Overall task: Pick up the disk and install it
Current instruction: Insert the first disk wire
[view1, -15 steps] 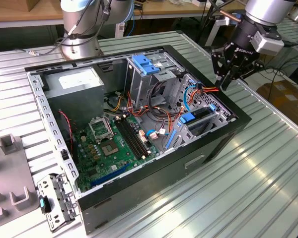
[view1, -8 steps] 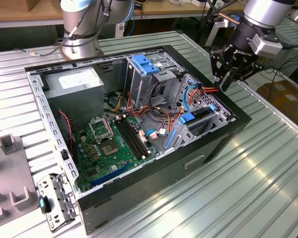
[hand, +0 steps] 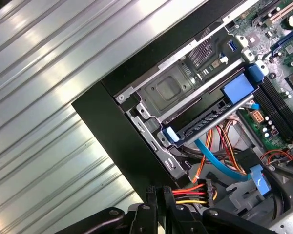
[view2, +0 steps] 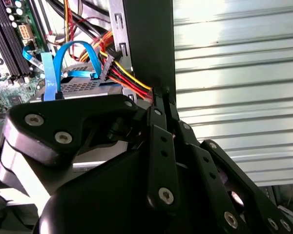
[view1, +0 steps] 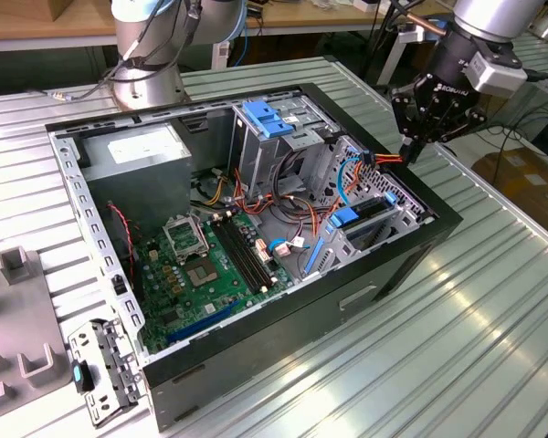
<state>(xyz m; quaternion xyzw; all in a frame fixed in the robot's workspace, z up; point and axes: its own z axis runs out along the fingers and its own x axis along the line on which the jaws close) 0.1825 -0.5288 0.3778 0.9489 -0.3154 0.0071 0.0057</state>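
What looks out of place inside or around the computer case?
The power cable with red and yellow wires runs to the case wall, where the gripper pinches it; its connector seems unplugged. Nothing looks damaged or spilled.

There is one computer case (view1: 301, 315), one motherboard (view1: 201, 265), one power-supply box (view1: 142, 151) and one end effector (view1: 411, 151).

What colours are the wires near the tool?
Red, orange and yellow thin bundled wires, best in the first wrist view.
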